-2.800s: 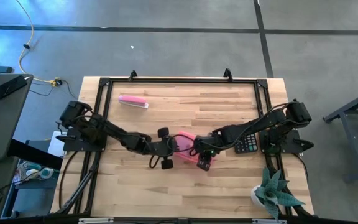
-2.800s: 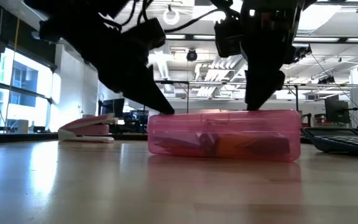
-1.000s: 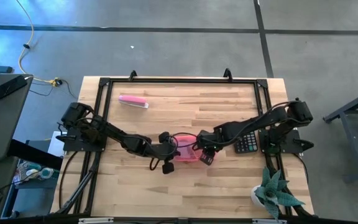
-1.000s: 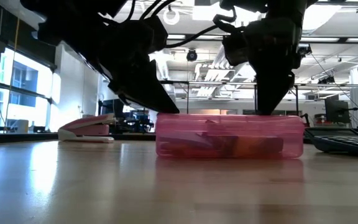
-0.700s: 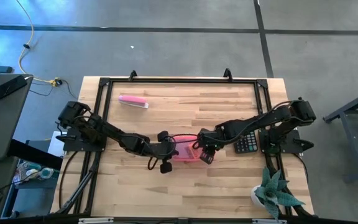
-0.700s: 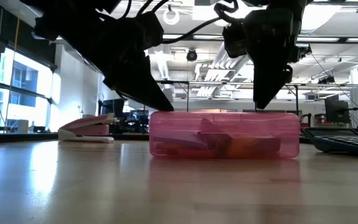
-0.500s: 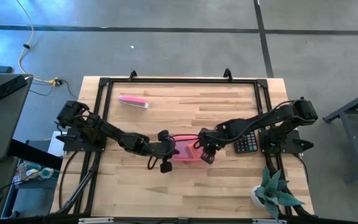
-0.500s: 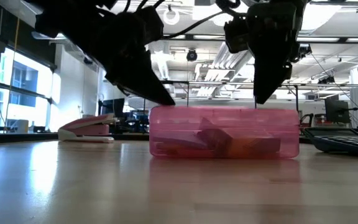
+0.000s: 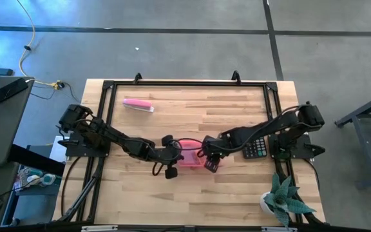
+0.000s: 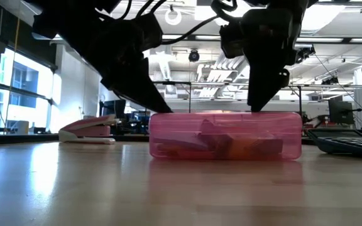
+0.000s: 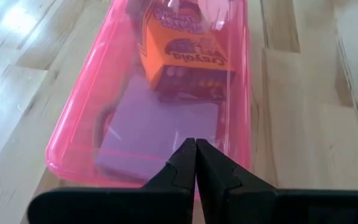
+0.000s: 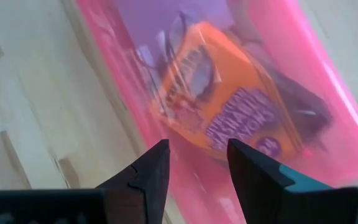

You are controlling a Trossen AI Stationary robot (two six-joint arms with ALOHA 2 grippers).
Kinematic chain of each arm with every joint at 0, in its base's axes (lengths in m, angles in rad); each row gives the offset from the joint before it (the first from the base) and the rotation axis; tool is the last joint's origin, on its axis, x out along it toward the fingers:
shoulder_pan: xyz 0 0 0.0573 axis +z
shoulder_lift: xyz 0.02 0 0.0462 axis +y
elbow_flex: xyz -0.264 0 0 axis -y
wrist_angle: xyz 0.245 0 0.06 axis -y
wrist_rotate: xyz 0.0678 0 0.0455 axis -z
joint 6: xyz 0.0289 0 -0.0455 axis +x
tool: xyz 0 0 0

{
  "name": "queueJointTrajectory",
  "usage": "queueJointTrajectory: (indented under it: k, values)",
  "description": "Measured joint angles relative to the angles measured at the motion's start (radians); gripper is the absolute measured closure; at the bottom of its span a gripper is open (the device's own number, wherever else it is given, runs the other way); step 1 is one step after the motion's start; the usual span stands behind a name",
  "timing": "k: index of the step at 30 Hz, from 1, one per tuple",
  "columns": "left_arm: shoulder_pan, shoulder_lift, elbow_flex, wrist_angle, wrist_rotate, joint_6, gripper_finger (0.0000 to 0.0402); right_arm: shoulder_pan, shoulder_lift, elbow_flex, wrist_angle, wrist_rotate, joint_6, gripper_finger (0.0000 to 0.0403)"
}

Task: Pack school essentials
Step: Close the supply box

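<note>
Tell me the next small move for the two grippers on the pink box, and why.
Probably press the lid down evenly. The pink box sits closed on the table with a crayon box inside; the shut left gripper and open right gripper rest at its opposite ends. Whether it is latched cannot be seen.

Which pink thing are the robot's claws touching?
The see-through pink box mid-table, with both claws at its lid. The other, a pink bar, lies alone near the far left corner.

Both arms are black, built of slim jointed links with chunky blocks at the joints and loose black cables looping alongside. Each tool, left tool (image 11: 196,163) and right tool (image 12: 197,163), ends in two matte black fingers, broad at the base, tapering to blunt wedge-shaped tips.
</note>
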Motion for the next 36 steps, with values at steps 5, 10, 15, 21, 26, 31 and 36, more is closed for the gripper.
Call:
queueJointTrajectory:
  k: [5, 10, 15, 21, 26, 31, 36]
  values:
    - [0.0, 0.0, 0.0, -0.013, -0.008, 0.0, 0.0401, 0.019, 0.031, 0.001, 0.065, 0.027, -0.001, 0.0252]
    - [0.001, 0.0, 0.001, -0.026, -0.033, 0.001, 0.0401, 0.017, 0.076, 0.005, 0.112, 0.036, -0.001, 0.0252]
    - [0.001, -0.001, 0.001, -0.04, -0.044, 0.001, 0.0401, 0.016, 0.111, 0.008, 0.134, 0.036, 0.027, 0.0252]
    - [0.004, -0.003, 0.002, -0.058, -0.045, 0.001, 0.0401, 0.016, 0.139, 0.01, 0.131, 0.042, 0.061, 0.0252]
    - [0.019, -0.004, 0.005, -0.082, -0.043, -0.017, 0.0401, 0.017, 0.125, 0.005, 0.141, 0.043, 0.059, 0.0252]
    - [0.021, -0.004, 0.005, -0.085, -0.045, -0.019, 0.0401, 0.031, 0.072, -0.002, 0.173, 0.092, 0.03, 0.0252]
    - [0.021, -0.004, 0.005, -0.086, -0.042, -0.019, 0.0401, 0.026, 0.075, -0.003, 0.325, 0.116, -0.05, 0.0252]
